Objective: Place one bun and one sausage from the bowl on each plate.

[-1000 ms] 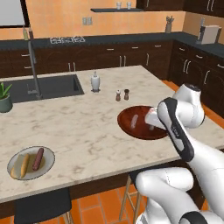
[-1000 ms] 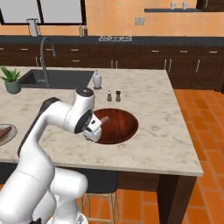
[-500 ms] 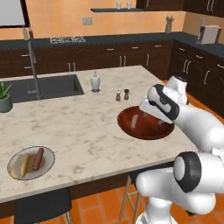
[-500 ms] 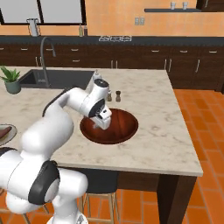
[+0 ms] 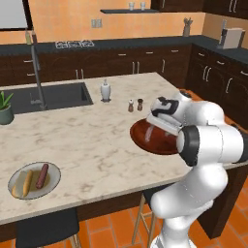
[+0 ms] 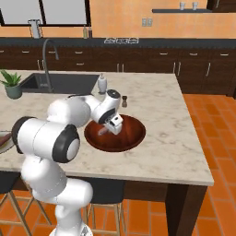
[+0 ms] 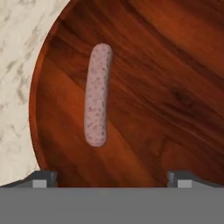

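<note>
One sausage (image 7: 97, 100) (in bowl (image 7: 175, 87)) ahead of wide-spread claw (image 7: 111, 177) tips

No text, label, brand, number or sign can be read anywhere in these views.

Glossy wooden bowl (image 7: 153, 96) (marble counter (image 5: 87, 140))
</note>
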